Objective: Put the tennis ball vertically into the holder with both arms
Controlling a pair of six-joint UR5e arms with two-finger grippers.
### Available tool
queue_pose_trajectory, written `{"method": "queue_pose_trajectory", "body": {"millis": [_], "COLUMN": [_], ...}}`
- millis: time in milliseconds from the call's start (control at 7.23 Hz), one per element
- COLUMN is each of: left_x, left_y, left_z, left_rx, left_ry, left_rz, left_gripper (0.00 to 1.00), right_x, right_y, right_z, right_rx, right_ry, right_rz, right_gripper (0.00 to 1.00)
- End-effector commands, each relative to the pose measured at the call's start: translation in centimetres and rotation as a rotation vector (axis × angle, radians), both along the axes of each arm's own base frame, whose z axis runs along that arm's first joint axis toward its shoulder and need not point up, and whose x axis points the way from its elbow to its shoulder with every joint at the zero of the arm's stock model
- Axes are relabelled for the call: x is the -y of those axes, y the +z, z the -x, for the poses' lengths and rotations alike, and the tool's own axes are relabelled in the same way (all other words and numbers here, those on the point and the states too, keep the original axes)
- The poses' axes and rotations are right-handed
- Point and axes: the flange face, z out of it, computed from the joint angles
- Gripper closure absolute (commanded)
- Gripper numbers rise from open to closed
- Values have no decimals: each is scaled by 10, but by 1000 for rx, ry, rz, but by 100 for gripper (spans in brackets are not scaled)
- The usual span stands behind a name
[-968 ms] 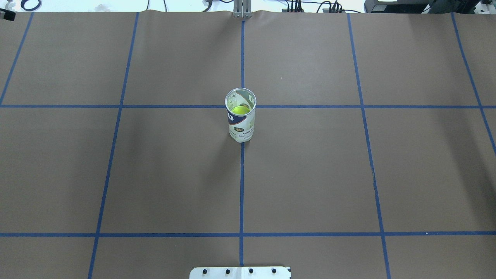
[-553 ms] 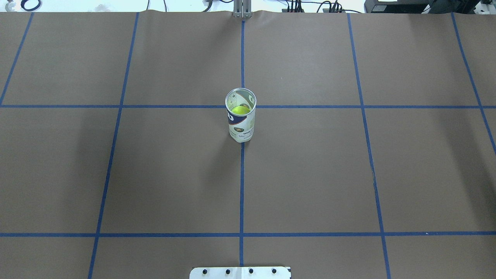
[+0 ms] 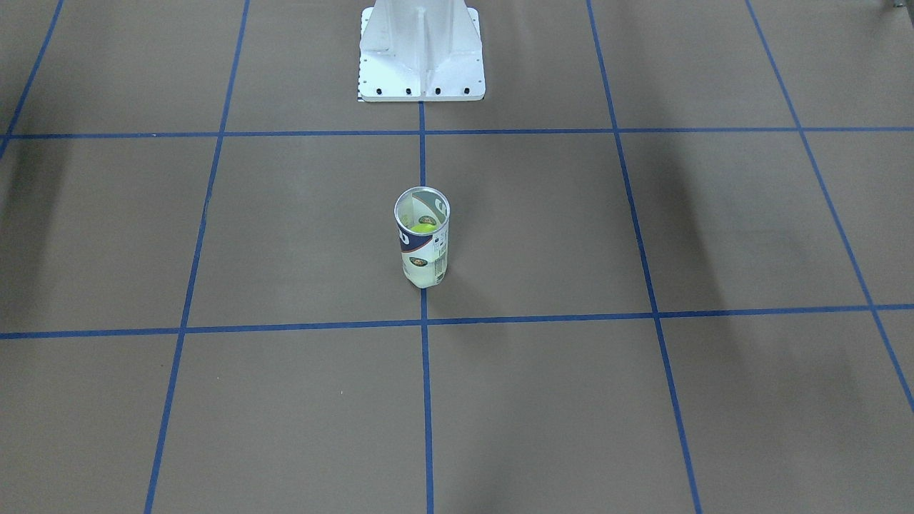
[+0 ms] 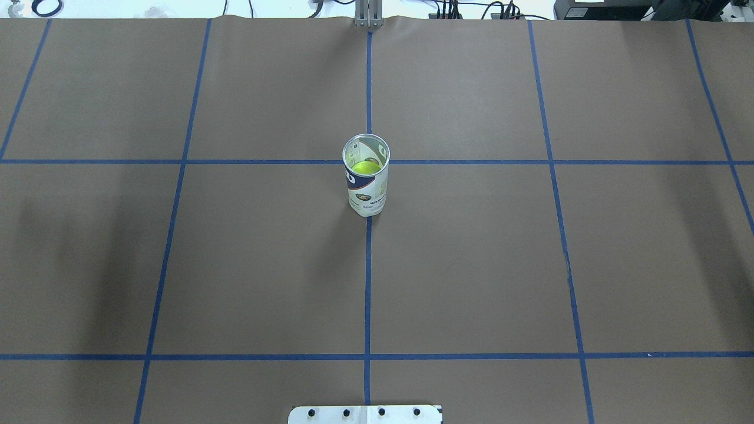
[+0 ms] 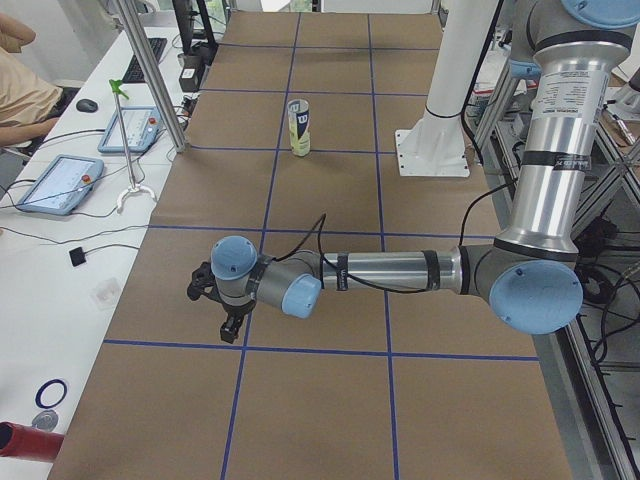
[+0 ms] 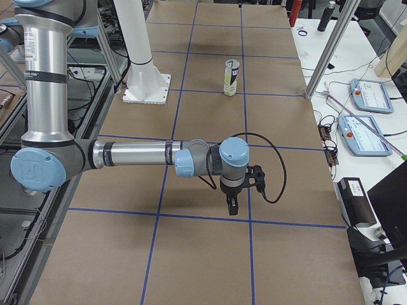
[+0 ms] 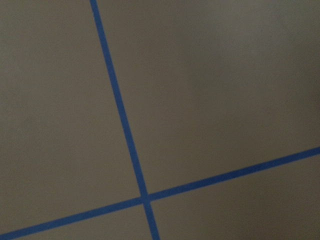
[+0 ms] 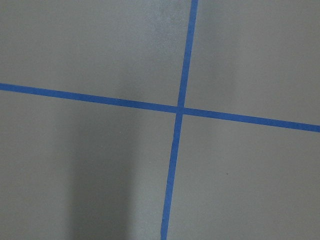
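The holder (image 4: 366,182) is a clear can with a silver rim and a navy-and-white label, standing upright at the table's centre. A yellow-green tennis ball (image 4: 365,167) sits inside it. The holder also shows in the front view (image 3: 422,250) and both side views (image 5: 299,127) (image 6: 231,77). My left gripper (image 5: 230,328) shows only in the left side view, far from the holder, pointing down over the table's left end. My right gripper (image 6: 232,206) shows only in the right side view, over the right end. Both are open. The wrist views show only brown table and blue tape.
The white pedestal base (image 3: 421,57) stands at the robot's side of the table, behind the holder. Blue tape lines grid the brown table (image 4: 471,265). Side benches hold tablets (image 5: 60,185) (image 6: 365,133) and cables. Metal posts (image 5: 150,70) (image 6: 327,51) stand at the table's far edge.
The holder and ball have not moved. A dark object at the overhead view's top left edge has left the view, and the shadow on the table's left has slid further left.
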Motion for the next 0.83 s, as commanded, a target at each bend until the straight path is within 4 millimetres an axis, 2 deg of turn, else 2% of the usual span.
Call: {"method": "queue_pose_trajectory", "body": {"millis": [0, 138, 277, 415, 692], "left_x": [-13, -18, -48, -76, -68], "left_y": [-4, -24, -10, 8, -4], "left_z": [18, 40, 65, 66, 65], "left_rx": [34, 52, 75, 70, 63], "left_ry": [4, -35, -82, -80, -87], "left_rz": [179, 212, 241, 254, 132], "left_gripper": [1, 1, 0, 0, 0], "right_x": [-1, 0, 0, -1, -1], "right_y": [1, -1, -3, -4, -1], "right_z": [0, 0, 1, 3, 3], "right_rx": [2, 2, 19, 44, 41], "right_ry": [1, 1, 0, -5, -6], "right_rz": [4, -1, 1, 6, 7], "right_gripper": [1, 1, 1, 1, 1]}}
